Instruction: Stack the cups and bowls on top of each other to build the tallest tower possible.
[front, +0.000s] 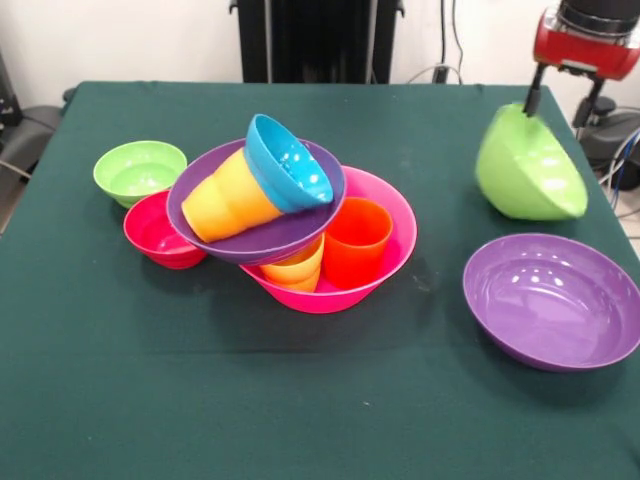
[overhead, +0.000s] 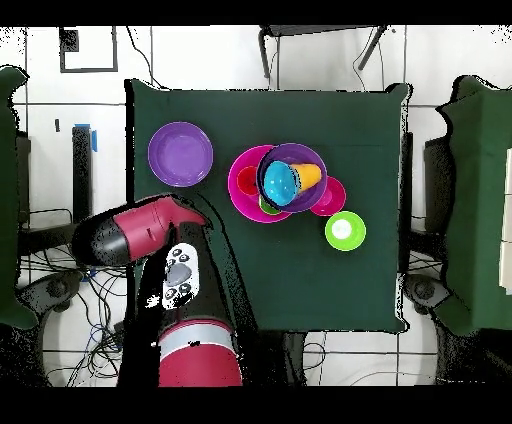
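Your gripper (front: 533, 103) is pinching the rim of the medium light-green plastic bowl (front: 528, 167), which hangs tilted over the table's edge, beside the loose purple bowl (front: 553, 298). The held bowl looks light, stiff and slippery, so keep your hold on its thin rim and lower it gently to the cloth.

Table (front: 300, 400) under a dark green cloth. The gripper (front: 535, 100) grips the rim of a tilted medium light-green bowl (front: 525, 165) near one table edge. In the front view, nearest the jaws, on the camera side of them, a wide purple bowl (front: 555, 300) rests on the cloth. Farther off to the picture's left stands the large hot-pink bowl (front: 395, 220). Farthest from the jaws, beyond it, a red bowl (front: 155, 240) and a small light-green bowl (front: 140, 170) sit close together.
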